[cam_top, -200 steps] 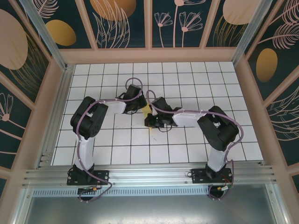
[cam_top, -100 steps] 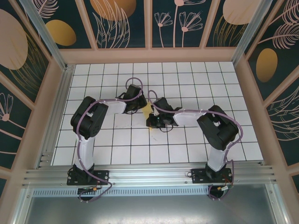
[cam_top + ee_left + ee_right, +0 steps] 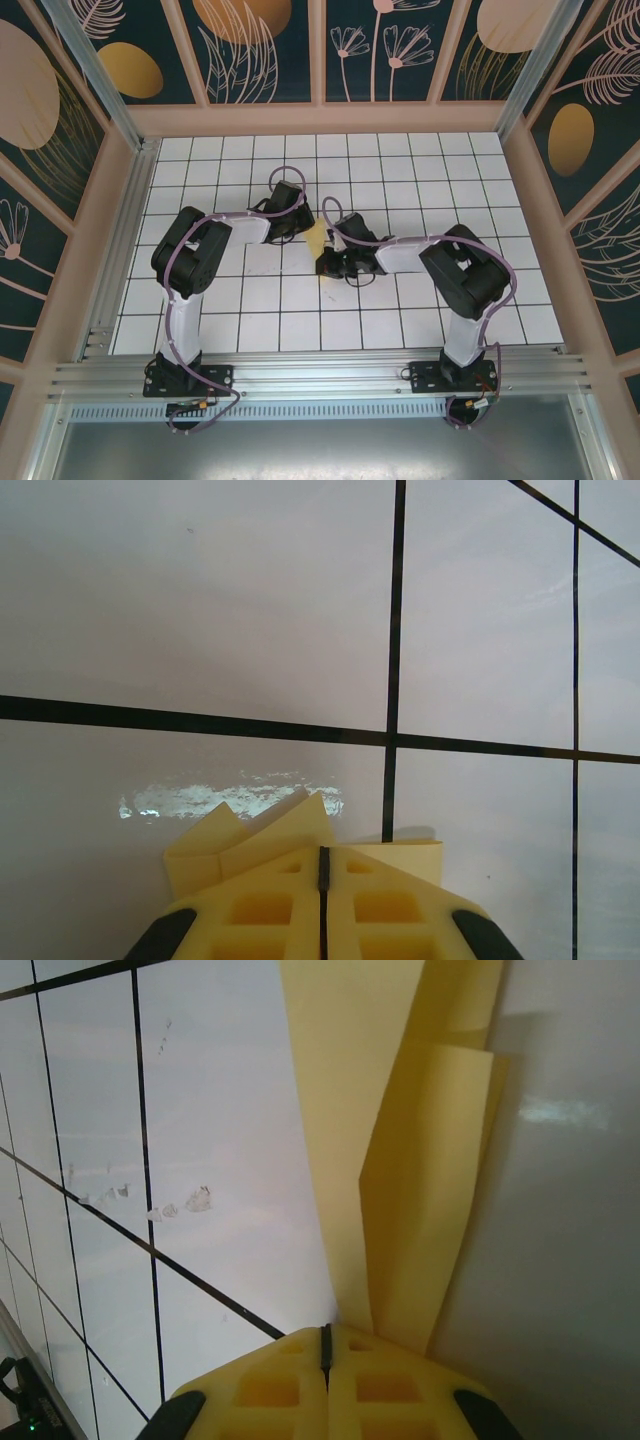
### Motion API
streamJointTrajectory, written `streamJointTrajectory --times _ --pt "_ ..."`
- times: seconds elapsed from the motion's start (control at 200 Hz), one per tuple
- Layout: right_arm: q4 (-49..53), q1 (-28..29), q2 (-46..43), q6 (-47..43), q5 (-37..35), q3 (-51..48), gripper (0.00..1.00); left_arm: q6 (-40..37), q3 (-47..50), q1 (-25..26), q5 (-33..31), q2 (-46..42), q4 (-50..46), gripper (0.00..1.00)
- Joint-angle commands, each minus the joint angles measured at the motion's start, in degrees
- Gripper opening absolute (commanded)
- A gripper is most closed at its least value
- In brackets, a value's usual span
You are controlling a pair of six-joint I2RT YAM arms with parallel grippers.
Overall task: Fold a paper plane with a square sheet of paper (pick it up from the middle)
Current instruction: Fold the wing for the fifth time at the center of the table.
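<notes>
My left hand [image 3: 322,865] is clamped on one end of the folded paper [image 3: 262,832], a short tip poking past it. My right hand [image 3: 326,1338] presses along the paper near the other end. The long axis runs straight ahead from there, strung between both hands, over mid-bench [image 3: 400,170].

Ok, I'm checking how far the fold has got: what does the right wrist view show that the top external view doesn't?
Right wrist: the paper close up, with long overlapping flaps rising from the shut right gripper. Top external: both arms meeting mid-table, with the left gripper at the paper's other end. Shared: pale yellow paper over the white grid table, pressed by the right gripper.
</notes>
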State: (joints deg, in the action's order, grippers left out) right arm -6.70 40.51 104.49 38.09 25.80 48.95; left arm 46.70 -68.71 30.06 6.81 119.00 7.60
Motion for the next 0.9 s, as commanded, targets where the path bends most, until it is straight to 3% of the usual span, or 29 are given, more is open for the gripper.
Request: streamJointTrajectory --times 0.0,0.205,0.615,0.896 --pt "8.1 0.2 -2.6 0.3 3.0 -6.0 0.05 -1.3 1.9 0.0 -2.9 4.8 -7.0 0.07" --pt "6.1 -0.5 -9.8 0.8 1.9 -3.4 0.06 -1.3 2.5 0.0 -2.7 4.3 -6.5 0.07" --pt "6.0 -1.4 6.3 0.3 -0.9 13.2 0.05 -1.2 2.1 0.0 -2.5 4.6 -6.6 0.07" --pt "5.1 -2.2 6.5 2.0 0.1 9.1 0.05 -1.3 2.0 0.0 -3.0 3.3 -6.5 0.06"
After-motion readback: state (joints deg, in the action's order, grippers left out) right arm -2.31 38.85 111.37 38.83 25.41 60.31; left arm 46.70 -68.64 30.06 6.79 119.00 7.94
